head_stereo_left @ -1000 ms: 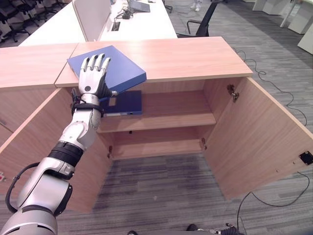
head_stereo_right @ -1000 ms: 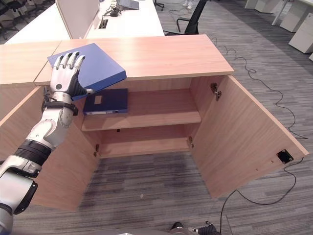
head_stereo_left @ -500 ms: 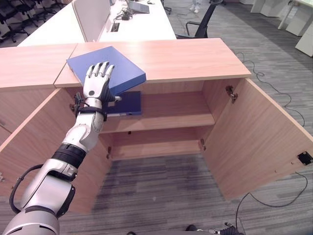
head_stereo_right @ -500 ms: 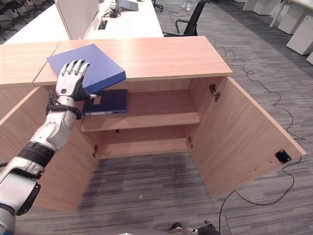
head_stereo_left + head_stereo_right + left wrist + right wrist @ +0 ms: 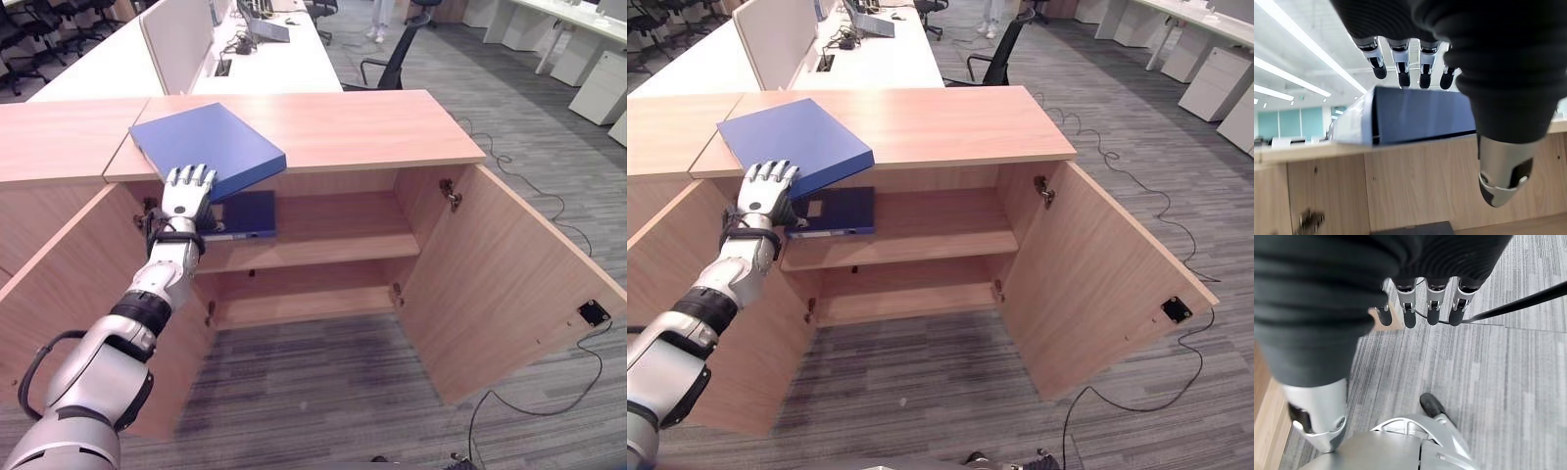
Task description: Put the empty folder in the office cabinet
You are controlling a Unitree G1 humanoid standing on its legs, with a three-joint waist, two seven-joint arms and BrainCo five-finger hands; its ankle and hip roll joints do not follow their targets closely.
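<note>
The folder (image 5: 208, 147), blue and closed, lies on top of the cabinet (image 5: 372, 122) at about ten o'clock in the left eye view, turned at an angle so one corner juts past the front edge. The left hand (image 5: 186, 191) sits just below that corner, fingers (image 5: 192, 176) straight and released, their tips at the folder's near edge. A darker binder (image 5: 243, 213) lies flat on the upper shelf (image 5: 333, 240), at four o'clock from the hand. Both doors (image 5: 500, 269) stand open.

The right eye view shows the same layout, with a desk (image 5: 877, 54) behind the cabinet at twelve o'clock.

In the left wrist view, the straight fingertips (image 5: 1402, 77) hang close to the folder's edge; contact cannot be judged.

In the right wrist view, the right hand (image 5: 1327, 406) hangs over grey carpet (image 5: 1508, 382), fingers relaxed, holding nothing.
</note>
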